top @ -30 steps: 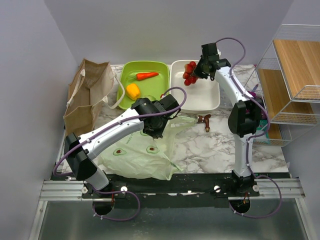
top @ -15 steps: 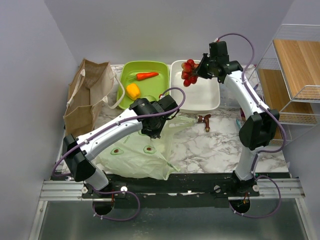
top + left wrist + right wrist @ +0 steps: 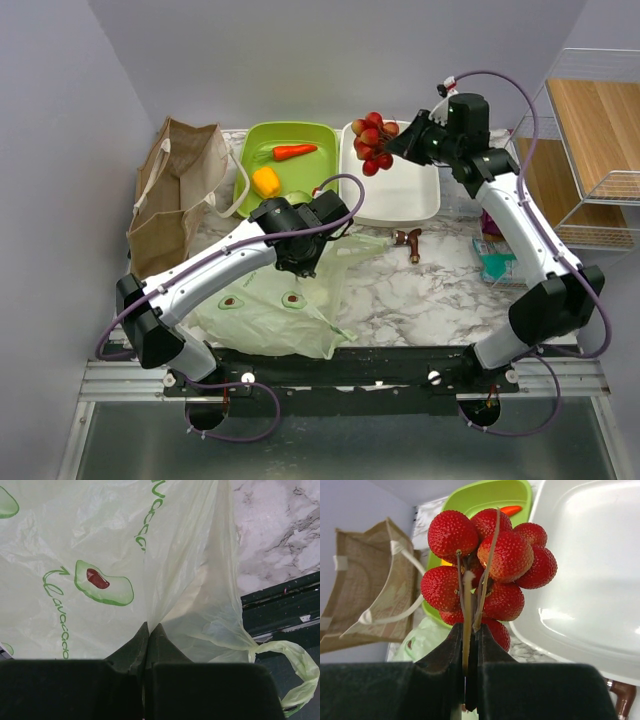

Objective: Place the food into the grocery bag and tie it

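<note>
Pale lavender walls (image 3: 330, 60) enclose a white marble-patterned tabletop (image 3: 420, 300); a white wire rack (image 3: 585, 140) with wooden shelves stands at right.

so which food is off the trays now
The red fruit cluster, hanging by its stem from the right gripper; the carrot and yellow pepper lie in the green tray.

Site: we read this as a robotics lab test cell, not a home kitchen.

- Left arm (image 3: 210, 265) and right arm (image 3: 520, 220) are bolted to an aluminium rail (image 3: 120, 378) at the table's near edge, with purple cables (image 3: 500, 78) looped along them.
- Plain lilac walls (image 3: 330, 60) box in a small marble-print tabletop (image 3: 430, 295).
- Props look staged like groceries: green tray (image 3: 300, 175), white tray (image 3: 405, 195), brown bag (image 3: 175, 200), wire rack (image 3: 590, 130) with wooden shelves, avocado-print grocery bag (image 3: 260, 320).
- Red fruit cluster (image 3: 372, 140) is likely plastic; we cannot be sure from these views.
</note>
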`<act>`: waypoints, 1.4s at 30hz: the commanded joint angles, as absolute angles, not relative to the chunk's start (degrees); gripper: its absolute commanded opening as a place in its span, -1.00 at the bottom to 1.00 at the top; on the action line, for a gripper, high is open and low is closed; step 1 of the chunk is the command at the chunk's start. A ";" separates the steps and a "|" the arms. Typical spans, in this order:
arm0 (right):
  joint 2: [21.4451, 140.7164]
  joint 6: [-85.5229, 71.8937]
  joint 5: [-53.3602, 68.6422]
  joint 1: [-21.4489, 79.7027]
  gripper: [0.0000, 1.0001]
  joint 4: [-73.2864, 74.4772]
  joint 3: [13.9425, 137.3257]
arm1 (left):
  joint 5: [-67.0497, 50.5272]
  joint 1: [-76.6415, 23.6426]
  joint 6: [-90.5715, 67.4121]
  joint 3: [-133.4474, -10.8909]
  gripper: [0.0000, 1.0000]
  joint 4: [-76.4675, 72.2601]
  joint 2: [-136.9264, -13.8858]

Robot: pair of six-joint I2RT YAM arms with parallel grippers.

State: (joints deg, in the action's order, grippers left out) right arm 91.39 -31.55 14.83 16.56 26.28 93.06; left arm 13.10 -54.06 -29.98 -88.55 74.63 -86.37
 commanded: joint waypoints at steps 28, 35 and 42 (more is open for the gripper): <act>57.62 -25.70 40.86 17.74 -0.99 31.11 68.03 | 16.12 -52.91 -32.35 -91.23 -1.00 77.76 -86.23; 53.61 -22.92 46.86 18.31 -0.99 36.42 65.51 | 15.21 -52.40 -32.00 -92.92 -1.00 77.63 -87.20; 53.14 -18.86 46.02 21.67 -0.99 42.91 63.30 | 15.12 -52.36 -31.47 -95.49 -1.00 78.45 -88.23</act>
State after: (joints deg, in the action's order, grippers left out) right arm 53.32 -22.13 44.31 20.05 38.06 64.55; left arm 14.92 -52.73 -31.73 -92.95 77.38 -87.50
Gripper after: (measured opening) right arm 0.112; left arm 0.006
